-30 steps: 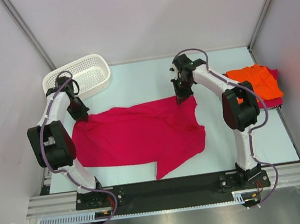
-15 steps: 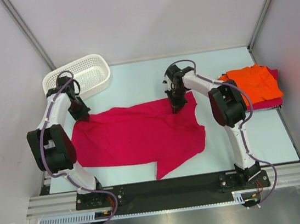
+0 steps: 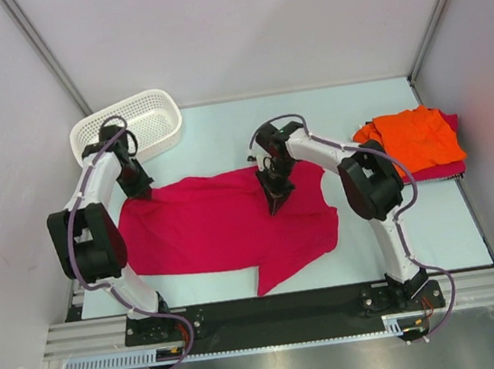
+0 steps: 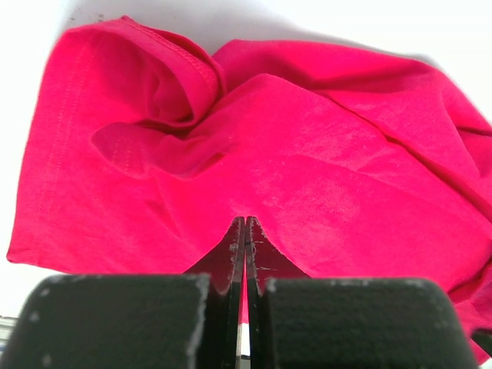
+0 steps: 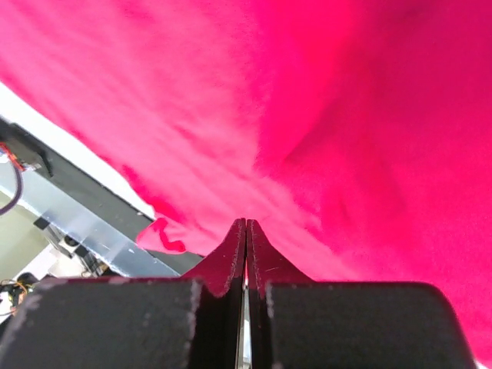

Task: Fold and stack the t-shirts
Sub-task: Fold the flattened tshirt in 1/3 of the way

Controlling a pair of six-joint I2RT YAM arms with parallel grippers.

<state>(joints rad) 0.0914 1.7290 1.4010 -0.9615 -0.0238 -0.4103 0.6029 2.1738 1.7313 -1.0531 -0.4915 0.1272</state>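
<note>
The crimson t-shirt point(image 3: 225, 228) is being kept spread flat across the middle of the table point(image 3: 223, 138). Its far-left corner is being hovered over by the left gripper point(image 3: 139, 190), jaws pressed together and empty; in the left wrist view, bunched fabric is being shown just beyond the tips. Cloth further right on the shirt is being passed over by the right gripper point(image 3: 277, 202), jaws likewise pressed shut and empty, fabric lying undisturbed below. The orange t-shirt point(image 3: 416, 137) is being left at the far right, lying on a second crimson t-shirt point(image 3: 452, 166), well apart from both grippers.

Versus a second ago: the right gripper is being brought leftward and nearer, from the shirt's far-right edge to over its middle. The left gripper is being held almost where it was, shifted slightly right. The white basket point(image 3: 135, 126) is being left unmoved at the far left.
</note>
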